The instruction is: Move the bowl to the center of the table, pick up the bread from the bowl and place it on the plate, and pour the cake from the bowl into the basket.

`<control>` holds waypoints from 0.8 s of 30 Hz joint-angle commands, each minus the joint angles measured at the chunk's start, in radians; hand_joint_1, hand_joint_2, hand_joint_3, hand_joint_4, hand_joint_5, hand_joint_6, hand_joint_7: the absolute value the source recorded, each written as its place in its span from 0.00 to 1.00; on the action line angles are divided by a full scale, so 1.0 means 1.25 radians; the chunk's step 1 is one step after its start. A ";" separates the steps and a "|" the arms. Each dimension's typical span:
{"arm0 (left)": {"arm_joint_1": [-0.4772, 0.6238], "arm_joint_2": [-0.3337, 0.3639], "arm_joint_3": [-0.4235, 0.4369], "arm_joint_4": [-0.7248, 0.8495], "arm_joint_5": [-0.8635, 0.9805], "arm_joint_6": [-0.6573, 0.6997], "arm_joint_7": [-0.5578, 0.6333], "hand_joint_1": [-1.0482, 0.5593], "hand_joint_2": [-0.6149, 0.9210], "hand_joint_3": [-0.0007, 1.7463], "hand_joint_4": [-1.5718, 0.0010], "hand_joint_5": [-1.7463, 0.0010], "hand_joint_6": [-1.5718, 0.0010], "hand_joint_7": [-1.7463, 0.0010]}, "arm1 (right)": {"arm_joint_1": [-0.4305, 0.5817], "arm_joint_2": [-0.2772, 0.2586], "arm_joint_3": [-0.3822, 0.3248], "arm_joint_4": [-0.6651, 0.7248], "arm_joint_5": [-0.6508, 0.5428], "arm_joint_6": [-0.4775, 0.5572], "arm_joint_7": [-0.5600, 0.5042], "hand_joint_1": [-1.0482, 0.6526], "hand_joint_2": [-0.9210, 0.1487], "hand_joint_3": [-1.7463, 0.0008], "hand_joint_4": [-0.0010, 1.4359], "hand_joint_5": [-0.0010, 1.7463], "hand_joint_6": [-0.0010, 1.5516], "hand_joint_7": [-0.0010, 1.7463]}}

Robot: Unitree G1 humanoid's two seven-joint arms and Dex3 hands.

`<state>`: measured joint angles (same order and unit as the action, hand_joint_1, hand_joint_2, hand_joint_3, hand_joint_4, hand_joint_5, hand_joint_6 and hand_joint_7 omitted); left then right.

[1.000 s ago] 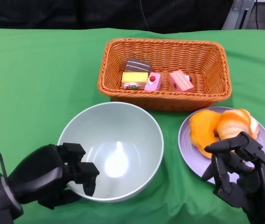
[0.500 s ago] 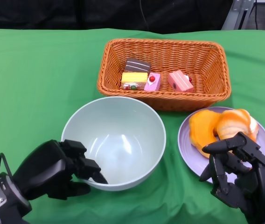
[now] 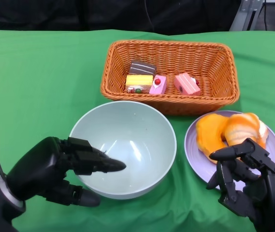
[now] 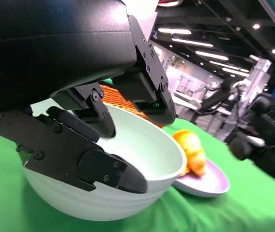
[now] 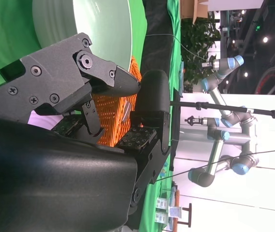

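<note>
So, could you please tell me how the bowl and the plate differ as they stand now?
The bowl is pale green, deep and empty; the plate is lilac, shallow and carries the bread. The bowl is the larger of the two. The left robot hand reaches over the bowl's rim, while the right robot hand hovers at the plate's near edge, holding nothing. Both are round and sit on the green table in front of the basket.

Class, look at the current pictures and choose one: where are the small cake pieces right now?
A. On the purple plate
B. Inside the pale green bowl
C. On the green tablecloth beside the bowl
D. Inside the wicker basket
D: the cake pieces lie inside the wicker basket, while the bowl is empty and the plate holds only the bread.
</note>
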<state>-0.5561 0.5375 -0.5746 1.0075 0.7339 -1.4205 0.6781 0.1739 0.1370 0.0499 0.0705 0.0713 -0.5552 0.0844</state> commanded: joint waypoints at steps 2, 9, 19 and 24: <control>0.003 0.024 0.020 0.020 -0.144 -0.041 -0.159 0.14 1.00 0.10 0.57 0.97 0.63 1.00 | 0.001 -0.008 -0.010 0.008 0.004 -0.012 -0.005 0.56 0.24 0.49 0.58 0.86 0.48 0.67; 0.086 -0.041 -0.027 -0.085 -0.657 0.054 -0.471 0.33 1.00 0.05 0.52 0.95 0.58 0.98 | 0.000 -0.013 -0.012 0.007 0.024 -0.005 0.009 0.56 0.24 0.49 0.58 0.86 0.47 0.67; 0.189 -0.237 0.131 -0.346 -1.011 0.437 -0.776 0.60 0.99 0.19 0.55 0.24 0.47 0.49 | -0.006 -0.024 -0.014 -0.013 0.044 0.009 0.032 0.55 0.23 0.51 0.58 0.87 0.47 0.67; 0.217 -0.303 0.218 -0.397 -1.034 0.598 -0.887 0.61 1.00 0.26 0.55 0.11 0.51 0.30 | -0.012 -0.036 -0.003 -0.063 0.066 0.059 0.051 0.55 0.26 0.49 0.57 0.89 0.48 0.67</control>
<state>-0.2955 0.1607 -0.3372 0.5298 -0.5594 -0.7001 -0.4070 0.1663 0.1080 0.0493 0.0187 0.1387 -0.4954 0.1407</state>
